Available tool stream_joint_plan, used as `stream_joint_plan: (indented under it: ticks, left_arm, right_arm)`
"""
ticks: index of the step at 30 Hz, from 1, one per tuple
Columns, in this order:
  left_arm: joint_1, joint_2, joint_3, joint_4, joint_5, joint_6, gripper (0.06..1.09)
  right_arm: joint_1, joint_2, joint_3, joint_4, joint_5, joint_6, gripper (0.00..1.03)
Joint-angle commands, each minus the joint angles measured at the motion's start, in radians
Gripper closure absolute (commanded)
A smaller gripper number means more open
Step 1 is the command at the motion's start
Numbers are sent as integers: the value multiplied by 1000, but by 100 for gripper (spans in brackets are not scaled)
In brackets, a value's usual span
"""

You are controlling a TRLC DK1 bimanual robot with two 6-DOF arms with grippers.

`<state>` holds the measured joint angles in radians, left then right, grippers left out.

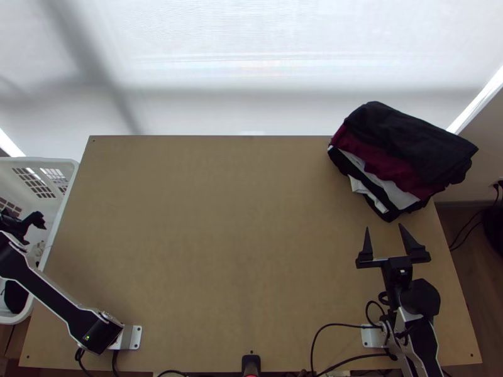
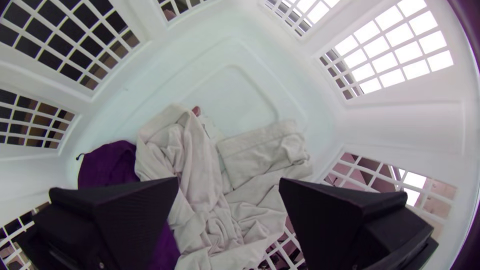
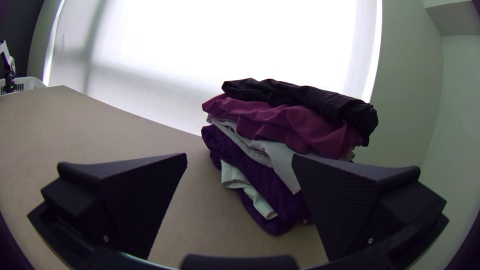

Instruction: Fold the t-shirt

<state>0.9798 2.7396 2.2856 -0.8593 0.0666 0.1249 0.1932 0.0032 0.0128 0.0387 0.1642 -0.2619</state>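
Note:
In the top view my left gripper (image 1: 26, 225) is over the laundry basket at the left. Crumpled light cloth (image 2: 200, 165) and a bunched dark purple cloth (image 2: 111, 162) lie in the basket's bottom; which is a t-shirt I cannot tell. Above them, my left gripper (image 2: 229, 181) is open, holding nothing. My right gripper (image 1: 384, 227) stands open over the table's right part, just on the near side of the clothes stack. From the right wrist, the open gripper (image 3: 240, 156) has the folded stack (image 3: 280, 120) beyond its fingers.
A pile of folded dark, wine-red and white clothes (image 1: 409, 151) sits at the table's back right corner, partly past the edge. The white basket (image 1: 63, 188) adjoins the left edge. Bare wood (image 1: 220, 232) spans the table's middle. Cables (image 1: 339, 325) lie near the right arm's base.

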Motion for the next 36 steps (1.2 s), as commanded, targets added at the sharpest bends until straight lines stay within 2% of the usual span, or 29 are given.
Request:
stream_joint_plan:
  ticks: [1,8,18,19,20,22,26,28,36]
  left_arm:
    - [-7,69,-2,-46,-13,1,11]
    - [-12,137,0,-118,-122,33,11]
    - [20,215,3,-67,-218,91,13]
    - [22,216,3,-66,-220,93,25]
    - [23,216,3,-53,-220,97,47]
    - [33,193,3,14,-209,116,107]
    - [33,98,3,19,-131,124,105]
    - [26,26,3,29,-62,108,105]
    - [-13,-276,3,111,45,-13,105]
  right_arm:
    - [-5,-5,-8,-13,-2,10,4]
    - [-5,-5,-8,-13,-2,10,4]
    - [-5,-5,-8,-14,-3,10,4]
    - [-5,-5,-8,-13,-3,10,4]
    - [-5,-5,-10,-14,-2,10,4]
    - [-5,-5,-8,-14,-3,10,4]
    - [-5,-5,-10,-14,-3,10,4]
    - [-5,-5,-8,-13,-3,10,4]
    - [-5,-5,-10,-13,-2,10,4]
